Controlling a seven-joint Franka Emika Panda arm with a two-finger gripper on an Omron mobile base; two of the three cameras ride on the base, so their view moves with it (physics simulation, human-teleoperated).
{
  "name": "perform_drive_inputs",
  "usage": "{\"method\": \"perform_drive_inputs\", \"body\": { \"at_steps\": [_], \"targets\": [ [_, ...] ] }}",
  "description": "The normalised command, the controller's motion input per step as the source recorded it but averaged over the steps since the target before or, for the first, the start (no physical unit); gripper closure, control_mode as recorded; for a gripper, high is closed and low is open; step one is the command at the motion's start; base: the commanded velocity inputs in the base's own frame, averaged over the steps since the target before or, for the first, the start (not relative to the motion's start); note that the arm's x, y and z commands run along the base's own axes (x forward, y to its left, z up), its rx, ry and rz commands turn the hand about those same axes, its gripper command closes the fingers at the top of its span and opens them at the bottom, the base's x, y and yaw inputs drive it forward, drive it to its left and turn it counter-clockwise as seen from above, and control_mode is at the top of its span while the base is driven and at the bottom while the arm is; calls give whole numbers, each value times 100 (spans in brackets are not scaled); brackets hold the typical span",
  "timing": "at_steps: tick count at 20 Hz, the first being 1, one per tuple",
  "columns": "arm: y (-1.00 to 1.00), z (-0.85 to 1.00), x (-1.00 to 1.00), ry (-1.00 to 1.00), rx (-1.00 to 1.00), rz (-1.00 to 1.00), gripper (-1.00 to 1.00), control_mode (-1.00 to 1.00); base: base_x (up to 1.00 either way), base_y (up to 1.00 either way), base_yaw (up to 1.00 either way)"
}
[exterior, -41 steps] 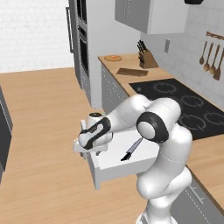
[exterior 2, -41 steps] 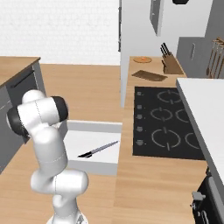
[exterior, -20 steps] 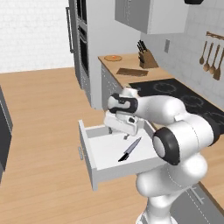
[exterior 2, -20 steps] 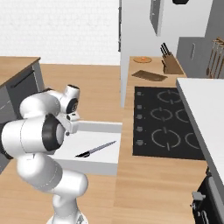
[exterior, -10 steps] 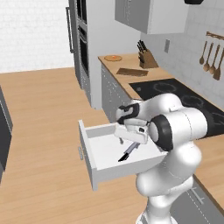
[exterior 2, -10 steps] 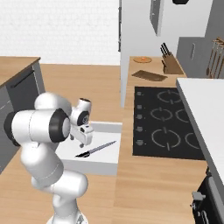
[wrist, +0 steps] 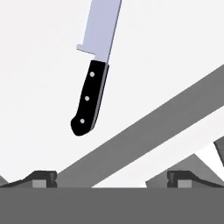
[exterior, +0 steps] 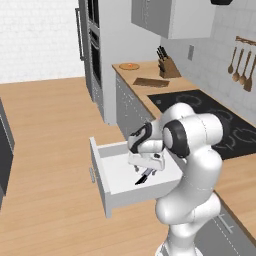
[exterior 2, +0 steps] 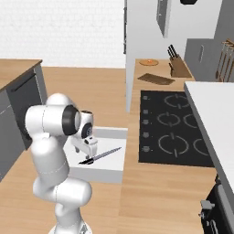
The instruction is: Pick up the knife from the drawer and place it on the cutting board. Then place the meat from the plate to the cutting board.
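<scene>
The drawer (exterior: 116, 172) stands pulled out below the counter, its white floor (wrist: 170, 39) bare around the knife. The knife (wrist: 89, 98) lies flat in it, black handle toward me and silver blade (exterior 2: 112, 151) pointing away. My gripper (wrist: 113, 178) hovers open just above the handle end (exterior: 142, 178), one fingertip (wrist: 43, 176) to either side and nothing between them. Far back on the counter lie the dark cutting board (exterior: 150, 82) and the round plate (exterior: 129, 66). The meat is only an orange-red patch on the plate (exterior 2: 148, 62).
A wooden knife block (exterior: 168, 66) stands behind the cutting board. The black cooktop (exterior 2: 171, 130) lies on the counter right of the drawer. Tall oven cabinets (exterior: 92, 45) rise beyond the plate. Wooden utensils (exterior: 242, 65) hang on the wall.
The arm swung from the drawer's near-left side across it and came down over the knife's handle. The drawer slid a little further out, and the knife with it.
</scene>
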Motion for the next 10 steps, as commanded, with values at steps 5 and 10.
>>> {"method": "perform_drive_inputs", "body": {
  "at_steps": [5,10],
  "targets": [
    [0,-44,9,-1,-2,0,-100,-100,0,0,0],
    [0,-35,10,-5,0,0,-100,-100,0,0,0]
  ]
}}
